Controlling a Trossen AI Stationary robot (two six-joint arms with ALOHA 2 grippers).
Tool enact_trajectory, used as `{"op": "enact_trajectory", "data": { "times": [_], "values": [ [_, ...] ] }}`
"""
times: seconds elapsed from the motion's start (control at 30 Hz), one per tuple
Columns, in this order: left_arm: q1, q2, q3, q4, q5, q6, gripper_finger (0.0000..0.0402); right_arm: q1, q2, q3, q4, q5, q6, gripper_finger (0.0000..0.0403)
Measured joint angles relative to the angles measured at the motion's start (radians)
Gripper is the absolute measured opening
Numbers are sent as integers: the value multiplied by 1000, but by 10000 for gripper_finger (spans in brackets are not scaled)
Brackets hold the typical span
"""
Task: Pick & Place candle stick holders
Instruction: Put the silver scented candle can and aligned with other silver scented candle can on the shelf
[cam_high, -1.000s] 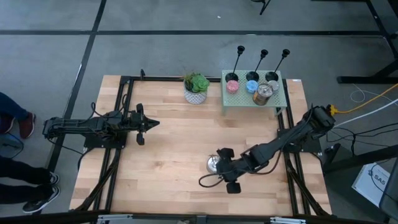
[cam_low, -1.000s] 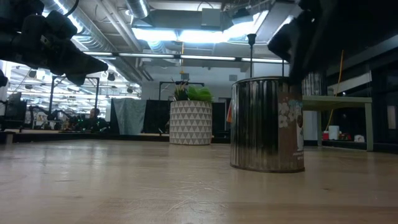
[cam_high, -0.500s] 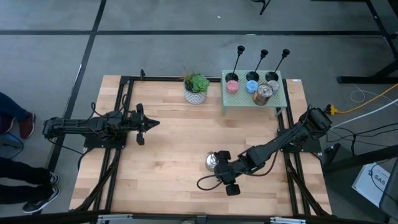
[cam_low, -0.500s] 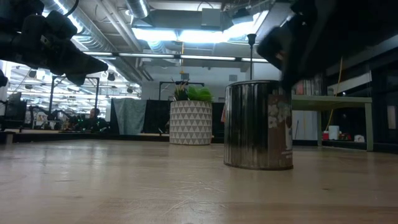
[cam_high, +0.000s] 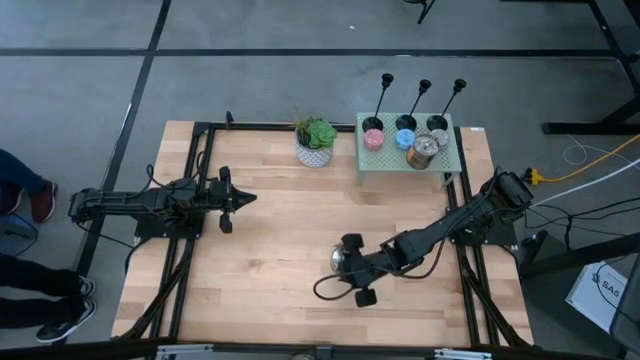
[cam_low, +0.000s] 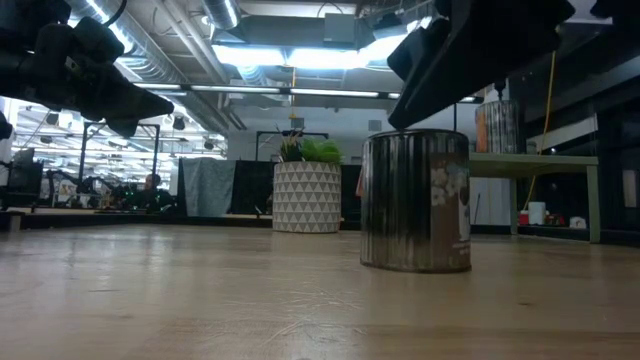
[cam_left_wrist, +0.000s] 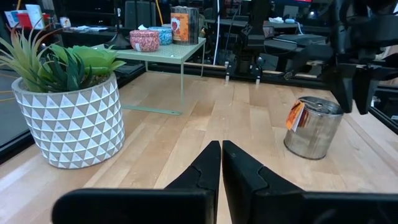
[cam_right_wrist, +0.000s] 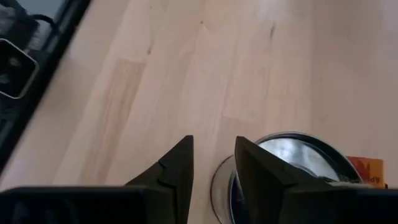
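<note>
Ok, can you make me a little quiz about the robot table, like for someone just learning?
1. True or false: the left gripper is shut and holds nothing.
2. Where are the three candle stick holders standing?
A. on the wooden table beside the plant
B. along the back of the green shelf
C. in the right gripper
3. Fill the gap: the right gripper hangs over the rim of a silver ____ on the table.

Key: 1 true; 2 B; 3 tin.
</note>
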Motion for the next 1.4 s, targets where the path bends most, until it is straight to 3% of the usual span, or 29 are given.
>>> {"op": "enact_trajectory", "data": {
  "times": [0.47, 0.67, 1.4],
  "values": [
    [0, 0, 0, 0, 0, 0, 12, -6, -1, 3, -1, -13, 5, 119],
    [0, 0, 0, 0, 0, 0, 8, -6, -41, 60, -102, -43, 5, 110],
    [0, 0, 0, 0, 0, 0, 12, -34, -34, 8, -169, -17, 88, 102]
  ]
}}
